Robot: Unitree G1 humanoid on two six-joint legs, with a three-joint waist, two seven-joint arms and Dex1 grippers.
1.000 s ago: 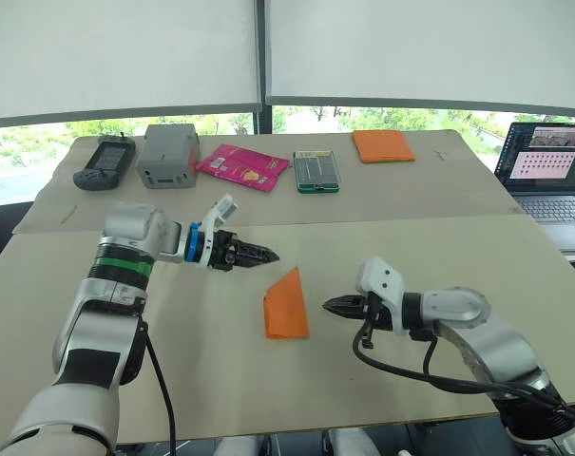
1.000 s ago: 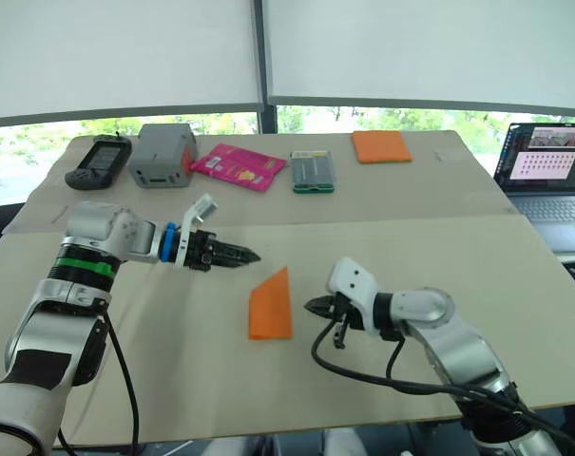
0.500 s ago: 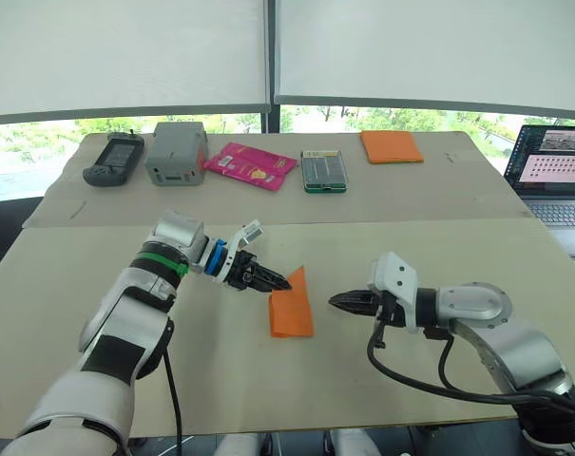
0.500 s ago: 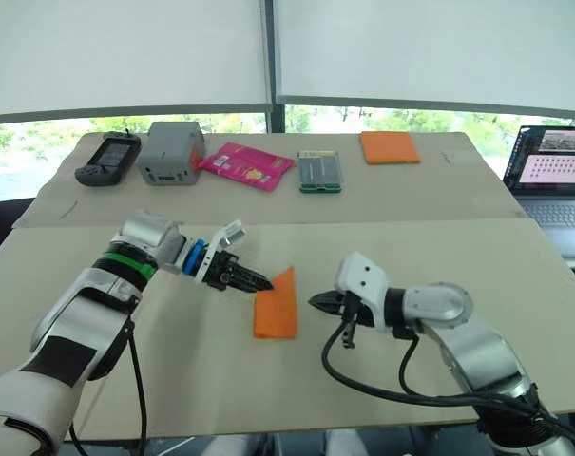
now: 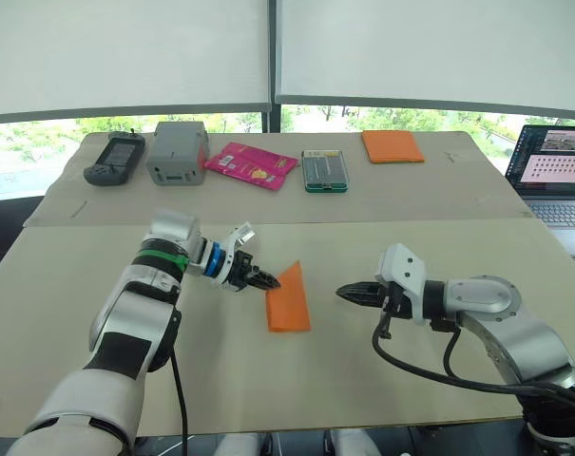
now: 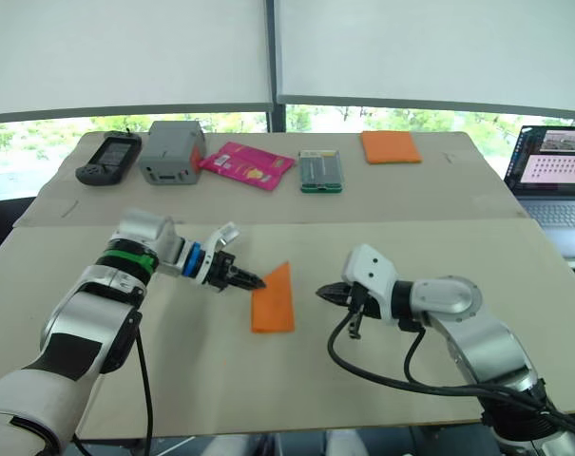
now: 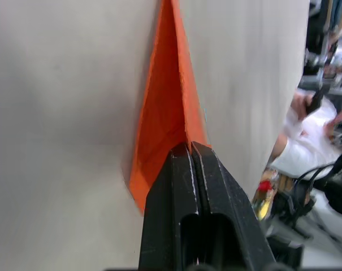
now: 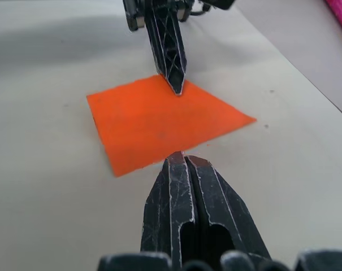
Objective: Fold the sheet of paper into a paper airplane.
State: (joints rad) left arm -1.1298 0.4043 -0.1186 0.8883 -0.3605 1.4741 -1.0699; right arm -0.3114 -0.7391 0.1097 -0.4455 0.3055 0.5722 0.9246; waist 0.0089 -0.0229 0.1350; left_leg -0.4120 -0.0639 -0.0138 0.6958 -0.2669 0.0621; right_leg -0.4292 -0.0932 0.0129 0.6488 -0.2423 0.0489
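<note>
And there we have the sheet of paper, a bright orange folded wedge lying flat on the near part of the pale counter, its point aimed away from us and its broad end toward us. Our left pincer comes in from the left with its two black fingers pressed together, tips right at the wedge's left edge, and in the left wrist view those closed tips sit on the orange paper's edge. On the other side our right pincer hovers just beside the wedge, a small gap of bare counter between tip and paper, fingers also pinched together with nothing between them. Moving outward, along the far side of the counter we see a black handheld device, a grey box, a pink packet, a green-edged case and a thicker orange pad. Off at the far right, an open laptop glows with a lit screen.
</note>
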